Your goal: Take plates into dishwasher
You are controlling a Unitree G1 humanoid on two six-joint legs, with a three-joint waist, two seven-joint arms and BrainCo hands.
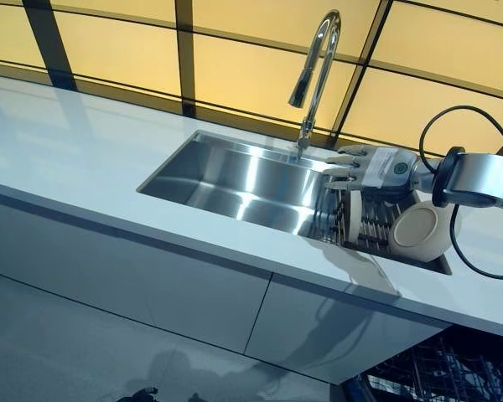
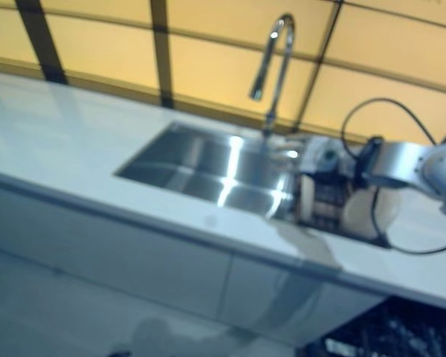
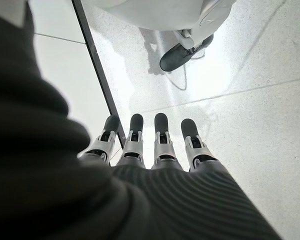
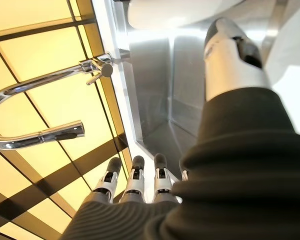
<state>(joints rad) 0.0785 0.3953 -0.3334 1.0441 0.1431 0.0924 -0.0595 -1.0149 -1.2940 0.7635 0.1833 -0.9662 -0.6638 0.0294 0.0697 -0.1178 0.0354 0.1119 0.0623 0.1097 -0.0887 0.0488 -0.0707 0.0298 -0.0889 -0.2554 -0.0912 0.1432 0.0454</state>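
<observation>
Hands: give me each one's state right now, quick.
Left hand: open, fingers straight, holding nothing, pointing at the floor.
Right hand: open, fingers extended over the sink, holding nothing.

My right hand (image 4: 140,187) extends over the stainless steel sink (image 4: 160,80), its dark ribbed cover filling one corner of the view. My fingers (image 4: 135,175) lie straight in a row, side by side, holding nothing. My thumb (image 4: 230,55) stands apart from them, reaching toward a white plate (image 4: 175,12) at the edge of the view; contact between thumb and plate cannot be determined. A chrome gooseneck faucet (image 4: 35,110) rises from the sink rim, set against a yellow panelled wall (image 4: 40,55) divided by dark bars.
</observation>
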